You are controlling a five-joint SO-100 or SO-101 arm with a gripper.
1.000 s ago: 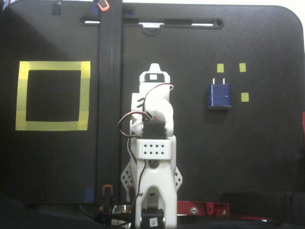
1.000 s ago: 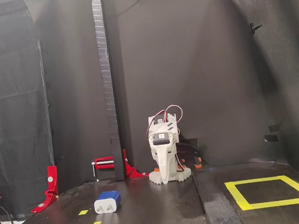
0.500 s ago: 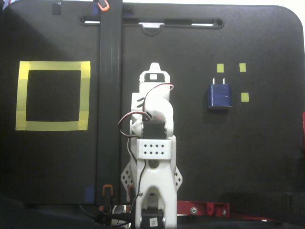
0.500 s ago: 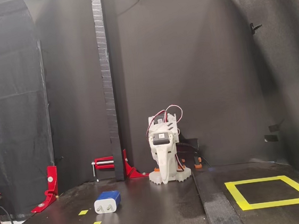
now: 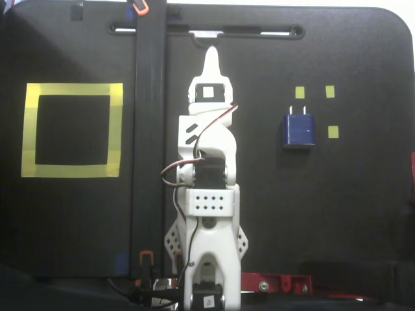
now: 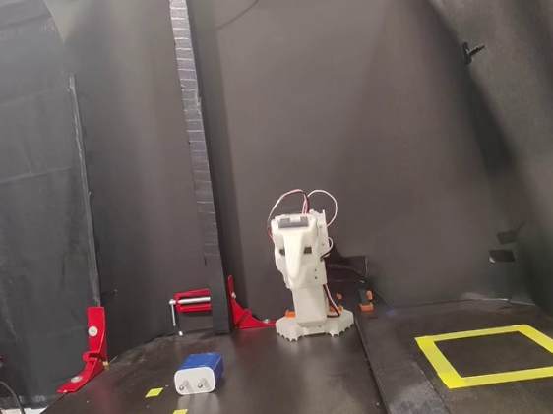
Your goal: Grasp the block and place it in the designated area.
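Arm moving, nothing picked up yet.
My gripper (image 5: 212,61) is stretched out forward over the table, fingers drawn together around nothing, because I haven't picked up anything. The block (image 5: 298,130) lies flat on the black table (image 5: 363,214), well off to my right in the top-down fixed view, prongs pointing away, among three small yellow markers (image 5: 332,131). The designated area (image 5: 72,91) sits empty on the opposite side, so I judge I'll carry it across my midline.
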